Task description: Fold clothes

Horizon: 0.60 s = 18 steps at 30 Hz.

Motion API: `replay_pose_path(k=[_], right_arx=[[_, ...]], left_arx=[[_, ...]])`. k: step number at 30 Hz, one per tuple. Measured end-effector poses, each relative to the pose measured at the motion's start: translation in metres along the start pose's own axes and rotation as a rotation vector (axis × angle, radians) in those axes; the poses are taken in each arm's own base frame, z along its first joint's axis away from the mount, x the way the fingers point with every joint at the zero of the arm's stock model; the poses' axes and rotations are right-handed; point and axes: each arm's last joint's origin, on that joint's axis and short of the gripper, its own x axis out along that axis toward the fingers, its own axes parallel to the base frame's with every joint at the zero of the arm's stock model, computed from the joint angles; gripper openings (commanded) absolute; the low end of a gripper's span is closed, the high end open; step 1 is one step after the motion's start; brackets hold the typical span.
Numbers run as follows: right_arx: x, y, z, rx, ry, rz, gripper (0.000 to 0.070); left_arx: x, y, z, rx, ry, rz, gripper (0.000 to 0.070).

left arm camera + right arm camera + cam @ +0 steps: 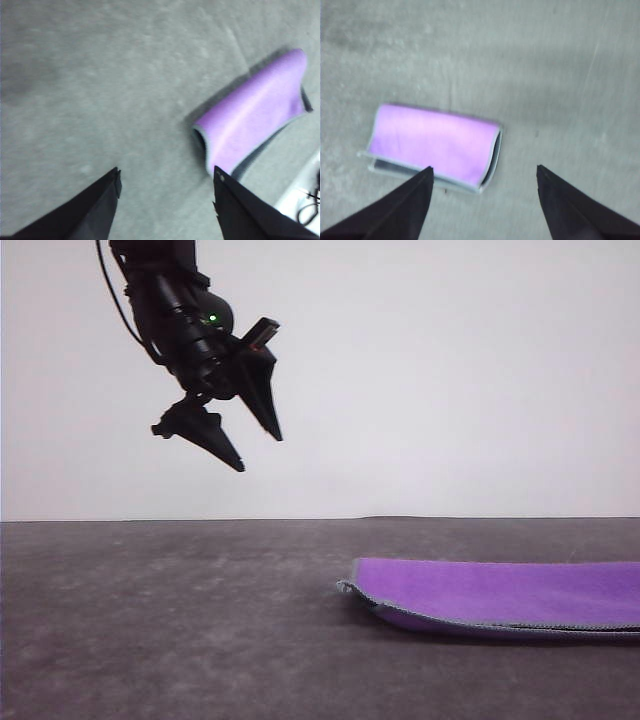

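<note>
The clothes [500, 595] are one purple cloth with grey stitched edging, lying folded over on the grey table at the right. In the wrist views the clothes [252, 120] [437, 145] lie as a flat doubled strip with a dark grey inner face at the open edge. My left gripper [262, 452] hangs high above the table's left half, open and empty, clear of the cloth. Seen from its wrist, the left gripper [167, 177] has its left finger over bare table and its right fingertip overlapping the cloth's near corner. My right gripper [484, 172] is open too, above the cloth's end, holding nothing.
The grey table [170, 620] stretches wide and bare to the left of the cloth. A white wall stands behind it. A white surface with black cables [305, 202] lies past the table's edge in the left wrist view.
</note>
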Motion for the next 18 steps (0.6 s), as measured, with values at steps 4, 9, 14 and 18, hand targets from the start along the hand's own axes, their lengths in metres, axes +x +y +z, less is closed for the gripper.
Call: replay_pose_path(k=[4, 9, 14, 18], right_arx=[[0.035, -0.014, -0.015, 0.055, 0.075, -0.009, 0.0413], [0.088, -0.033, -0.038, 0.104, 0.119, 0.0, 0.0413], [0.134, -0.048, -0.06, 0.157, 0.151, 0.047, 0.0413], [0.156, -0.056, -0.06, 0.188, 0.158, 0.108, 0.0413]], left_arx=[[-0.008, -0.003, -0.002, 0.009, -0.007, 0.078, 0.0355], [-0.037, -0.034, -0.012, 0.059, -0.061, 0.2, 0.0355], [-0.056, -0.067, -0.037, 0.098, -0.074, 0.295, 0.0356], [-0.049, -0.064, -0.058, 0.064, -0.004, 0.298, 0.0356]])
